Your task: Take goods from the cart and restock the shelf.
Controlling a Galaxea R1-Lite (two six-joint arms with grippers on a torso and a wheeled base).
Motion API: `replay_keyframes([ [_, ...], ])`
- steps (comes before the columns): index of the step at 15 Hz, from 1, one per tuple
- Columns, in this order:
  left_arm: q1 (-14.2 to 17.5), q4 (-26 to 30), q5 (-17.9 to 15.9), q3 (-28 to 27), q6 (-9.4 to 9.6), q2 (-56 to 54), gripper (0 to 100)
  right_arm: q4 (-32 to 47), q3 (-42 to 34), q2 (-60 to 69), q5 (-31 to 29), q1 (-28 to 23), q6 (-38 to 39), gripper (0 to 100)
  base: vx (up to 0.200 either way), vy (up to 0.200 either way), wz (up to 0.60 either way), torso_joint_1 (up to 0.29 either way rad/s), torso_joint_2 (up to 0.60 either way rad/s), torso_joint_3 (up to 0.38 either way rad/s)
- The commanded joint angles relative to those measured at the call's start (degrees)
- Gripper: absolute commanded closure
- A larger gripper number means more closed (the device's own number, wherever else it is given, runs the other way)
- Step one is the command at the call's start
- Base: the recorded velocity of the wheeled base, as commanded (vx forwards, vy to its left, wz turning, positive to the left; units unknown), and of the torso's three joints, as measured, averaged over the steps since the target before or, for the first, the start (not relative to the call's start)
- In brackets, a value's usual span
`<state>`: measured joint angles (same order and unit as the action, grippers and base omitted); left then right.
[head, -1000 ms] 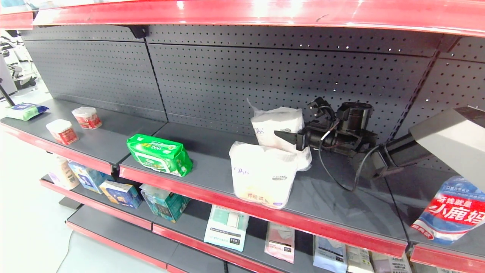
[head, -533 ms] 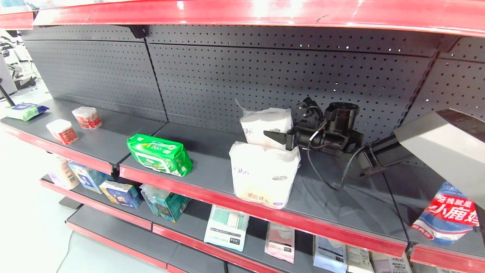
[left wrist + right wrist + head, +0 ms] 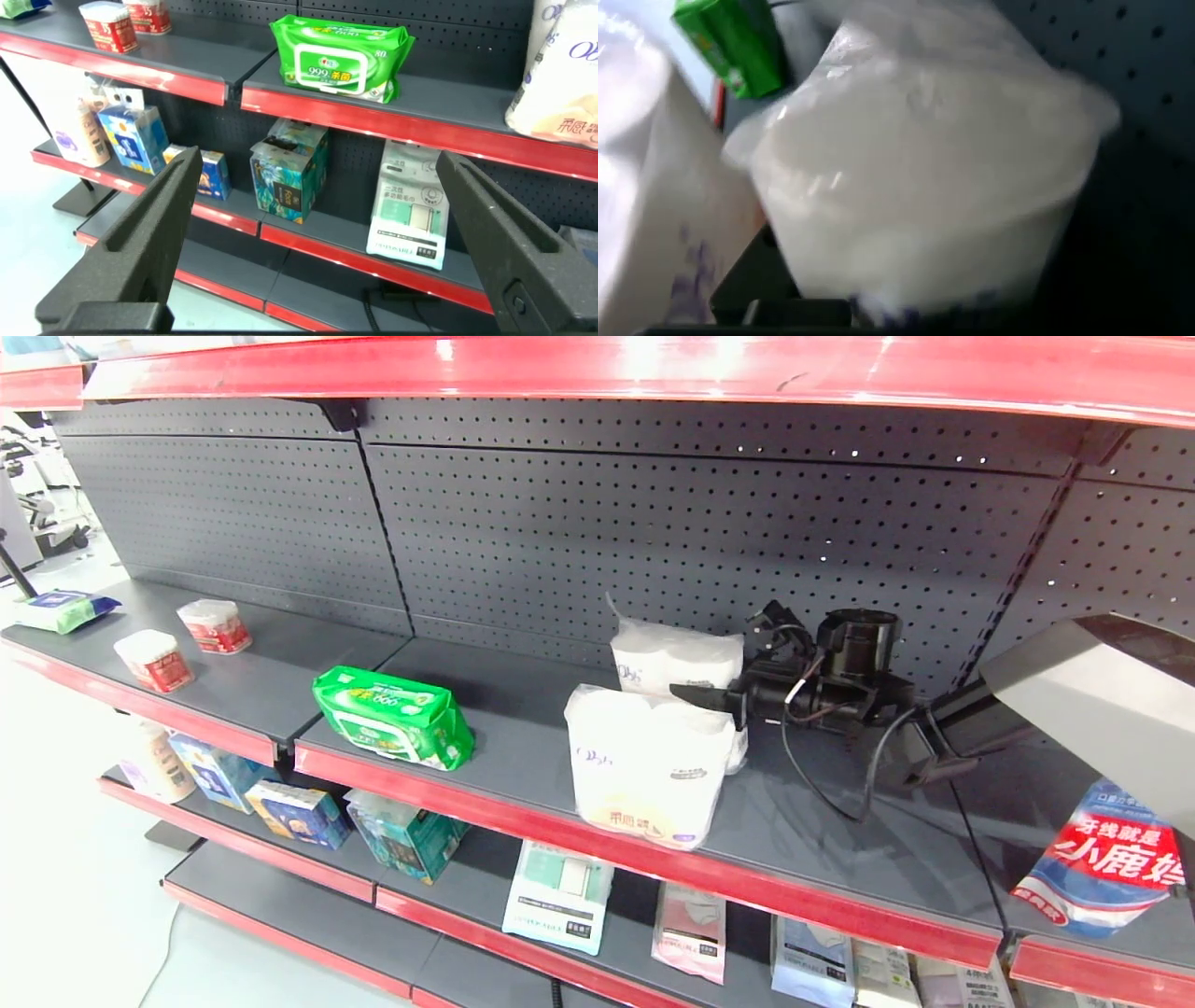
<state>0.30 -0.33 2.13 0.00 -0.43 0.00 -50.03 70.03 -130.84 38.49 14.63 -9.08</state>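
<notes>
Before the lower shelves [image 3: 224, 213], the left pincer [image 3: 318, 159] hangs released. At the front edge of the shelf [image 3: 840, 845] lie a green wipes pack [image 3: 392, 717], then a tissue pack [image 3: 644, 765]. Just behind that, near the back panel [image 3: 653, 523], the right pincer [image 3: 717, 696] is clenched on a second tissue pack [image 3: 674, 658].

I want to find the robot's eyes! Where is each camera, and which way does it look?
Head view: on the head, looking down at the shelf; the right hand shows, gripping the rear white pack.
Left wrist view: on the left wrist, facing lower shelves; the open left hand shows.
Right wrist view: on the right wrist, close on that pack.
Shared: all three see the green pack.
</notes>
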Motion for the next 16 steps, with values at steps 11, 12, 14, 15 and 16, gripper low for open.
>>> replay_keyframes([
  [11, 0.0, 0.0, 0.1, 0.0, -0.01, 0.0, 0, 0.2, -0.9, 0.2, 13.0, -4.1, -1.8, 100, 0.000, 0.000, 0.00, 0.000, 0.00, 0.000],
  [12, 0.0, 0.0, 0.0, 0.0, -0.01, 0.0, 0, 0.2, -1.1, 0.1, 13.2, -3.8, -1.9, 100, 0.000, 0.000, 0.00, 0.000, 0.00, 0.000],
  [14, 0.0, 0.0, 0.1, 0.0, -0.01, 0.0, 0, 0.2, -1.7, 0.0, 12.3, -3.7, -3.1, 100, 0.000, 0.000, 0.00, 0.000, 0.00, 0.000],
  [15, 0.0, 0.0, 0.0, 0.0, -0.01, 0.0, 0, 0.2, -1.7, -0.1, 12.0, -3.7, -3.3, 100, 0.000, 0.000, 0.00, 0.000, 0.00, 0.000],
  [16, 0.0, 0.0, 0.1, 0.0, -0.01, 0.0, 0, 0.3, -1.3, -0.2, 11.0, -3.6, -3.2, 100, 0.000, 0.000, 0.00, 0.000, 0.00, 0.000],
])
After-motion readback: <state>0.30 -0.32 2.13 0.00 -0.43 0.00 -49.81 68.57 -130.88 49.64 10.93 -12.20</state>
